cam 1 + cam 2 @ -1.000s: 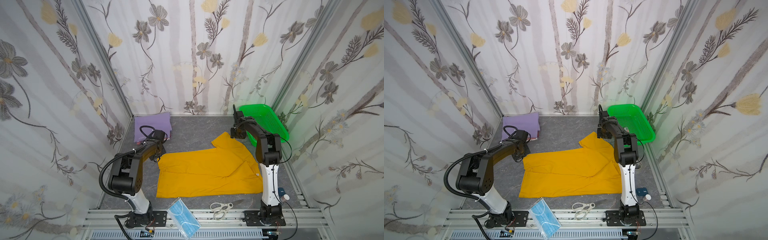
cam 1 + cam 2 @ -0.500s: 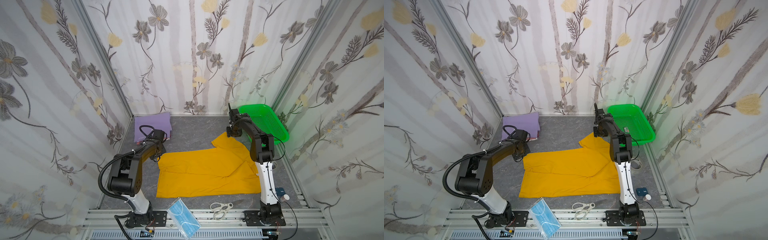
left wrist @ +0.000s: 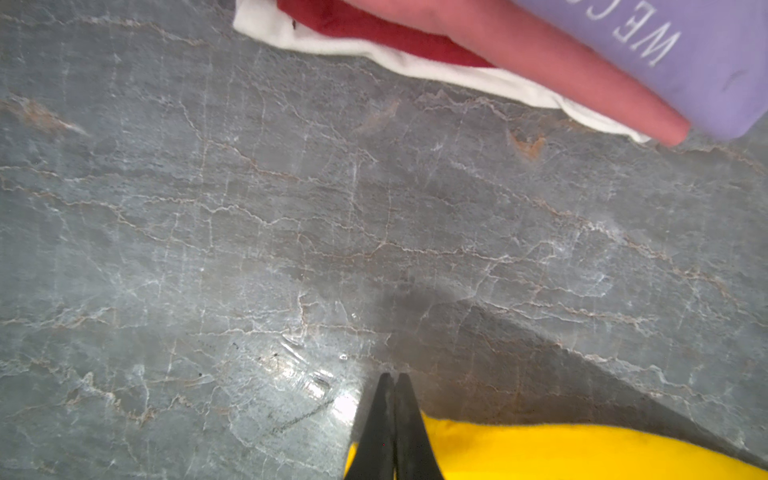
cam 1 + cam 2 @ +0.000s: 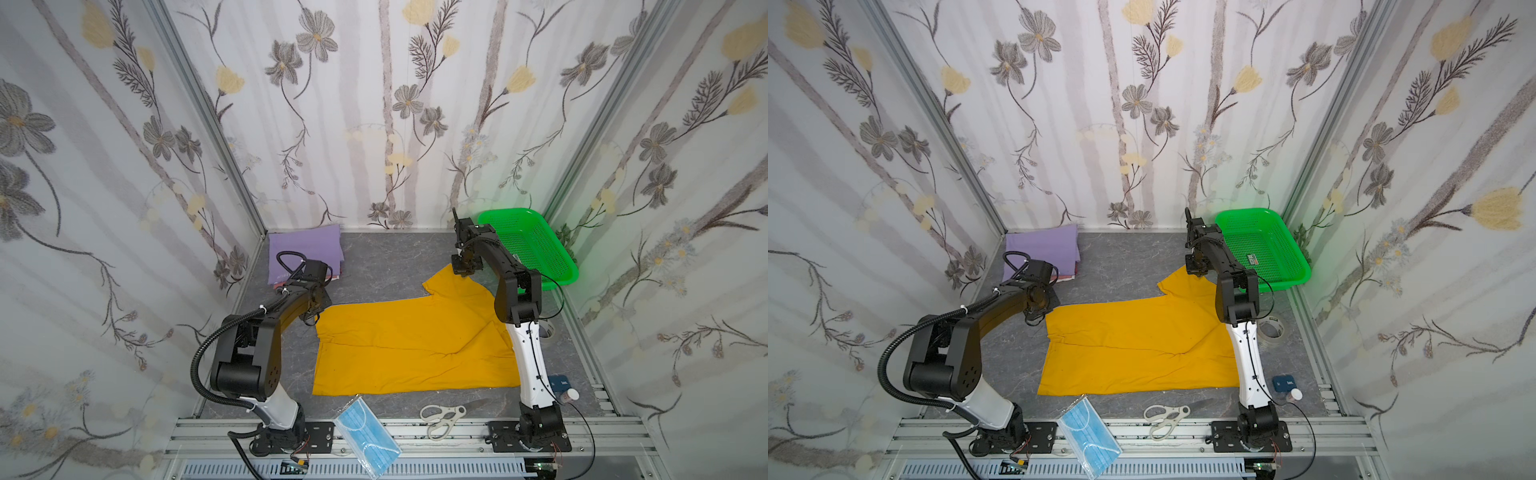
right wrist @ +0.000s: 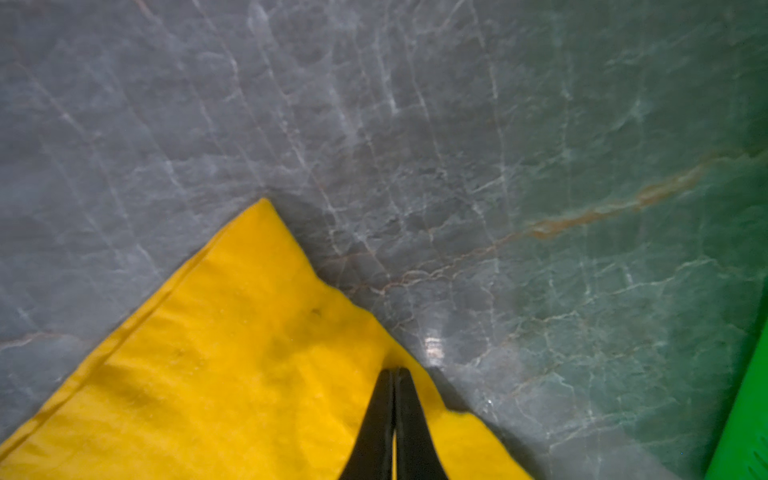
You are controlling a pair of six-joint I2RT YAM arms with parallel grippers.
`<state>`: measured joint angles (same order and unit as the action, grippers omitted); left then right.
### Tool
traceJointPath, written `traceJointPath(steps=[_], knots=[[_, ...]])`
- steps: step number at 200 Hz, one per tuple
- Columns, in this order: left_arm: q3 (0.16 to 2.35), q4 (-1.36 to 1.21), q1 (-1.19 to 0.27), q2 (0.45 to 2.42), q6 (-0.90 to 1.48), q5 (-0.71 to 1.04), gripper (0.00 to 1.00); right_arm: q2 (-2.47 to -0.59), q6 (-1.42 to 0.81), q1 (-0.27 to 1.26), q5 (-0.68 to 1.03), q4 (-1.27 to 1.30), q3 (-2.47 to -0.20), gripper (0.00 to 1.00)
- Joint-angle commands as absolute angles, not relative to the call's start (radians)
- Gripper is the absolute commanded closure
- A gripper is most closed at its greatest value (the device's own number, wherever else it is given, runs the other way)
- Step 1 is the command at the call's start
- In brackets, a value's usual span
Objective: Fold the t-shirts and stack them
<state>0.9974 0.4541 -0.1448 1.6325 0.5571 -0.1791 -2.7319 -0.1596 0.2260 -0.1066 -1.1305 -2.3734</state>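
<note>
A mustard-yellow t-shirt [image 4: 415,345] [image 4: 1142,345] lies spread on the grey table, one sleeve pointing to the far right. My left gripper [image 4: 318,316] [image 3: 392,376] is shut on the shirt's far-left corner [image 3: 540,453], low at the table. My right gripper [image 4: 463,272] [image 5: 394,370] is shut on the edge of that sleeve [image 5: 249,353]; a sliver of yellow shows between its fingers. In the far-left corner sits a folded stack with a lilac t-shirt [image 4: 305,249] [image 3: 685,50] on top. Pink [image 3: 540,62], red [image 3: 374,33] and white [image 3: 415,66] layers lie under it.
A green mesh basket [image 4: 528,245] stands at the far right, close to the right arm. Near the front edge lie scissors [image 4: 442,415] and a blue face mask [image 4: 365,432]. A tape roll [image 4: 1271,330] and a small blue box [image 4: 1284,382] sit by the right arm's base.
My right gripper has shifted slightly left over the sleeve and gone from open to shut on it. The left arm has kept its hold and place.
</note>
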Motion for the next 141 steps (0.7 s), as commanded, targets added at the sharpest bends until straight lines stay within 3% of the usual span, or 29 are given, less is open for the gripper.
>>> traceJointPath(steps=[1,26,51,101,110,141], knots=[[0.99,0.436,-0.143,1.614,0.571,-0.184,1.0,-2.738,-0.159,0.229,-0.127,-1.14,-2.38,0.64],[0.984,0.438,-0.142,1.595,0.575,-0.179,1.0,-2.727,-0.163,0.23,-0.109,-1.146,-2.351,0.55],[0.973,0.452,-0.138,1.55,0.58,-0.173,1.0,-2.704,-0.167,0.235,-0.064,-1.145,-2.291,0.53],[0.913,0.421,-0.126,1.45,0.595,-0.121,1.0,-2.691,-0.168,0.243,-0.059,-1.167,-2.244,0.89],[0.911,0.419,-0.126,1.444,0.592,-0.115,1.0,-2.696,-0.166,0.246,-0.064,-1.172,-2.253,1.0],[0.913,0.408,-0.123,1.44,0.589,-0.093,1.0,-2.705,-0.171,0.242,-0.074,-1.176,-2.343,1.0]])
